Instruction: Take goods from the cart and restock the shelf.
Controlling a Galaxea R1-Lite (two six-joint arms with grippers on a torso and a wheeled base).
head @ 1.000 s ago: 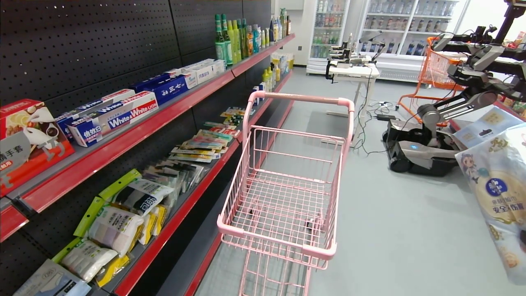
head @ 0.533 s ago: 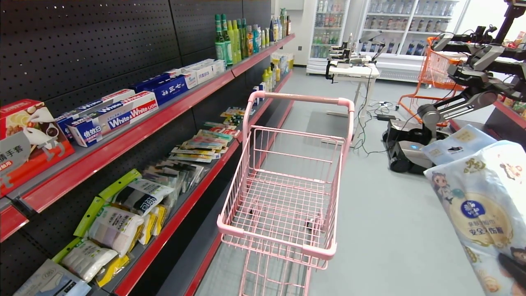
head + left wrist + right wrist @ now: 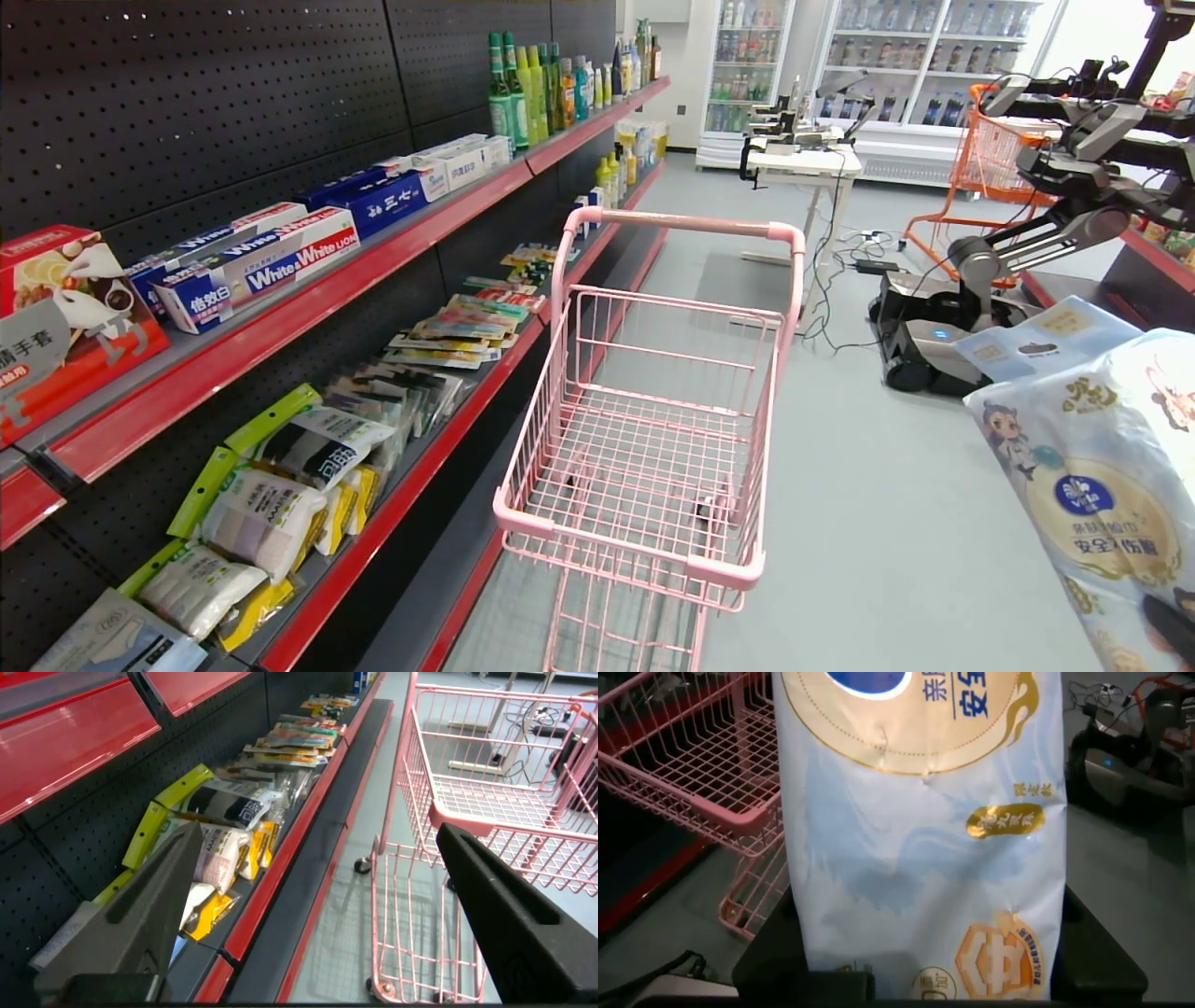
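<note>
1. The right tool (image 3: pixel 924 961) is clamped on a large white-and-blue soft pack (image 3: pixel 1102 485), with its two dark fingers pressed against the pack's sides. The pack hangs in the air at the near right, well apart from the pink cart (image 3: pixel 625 551).
2. Over the last second the soft pack has swung in from the right edge toward the cart. In the last half second it has hardly moved. The cart and the shelves sit where they were, so it is the arm that moves and not the camera.
3. The left tool (image 3: pixel 318 905) is spread wide and holds nothing. It hangs low on the left, between the lower shelf (image 3: pixel 294 835) and the cart.
4. The cart's basket looks empty, so this pack appears to be the last item out.
5. The pick seems done and the carry under way. The pack has yet to cross to the shelves on the left, and the cart stands between. The lower shelf already holds bagged goods (image 3: pixel 271 504), so so bulky a pack probably needs an open stretch.
</note>
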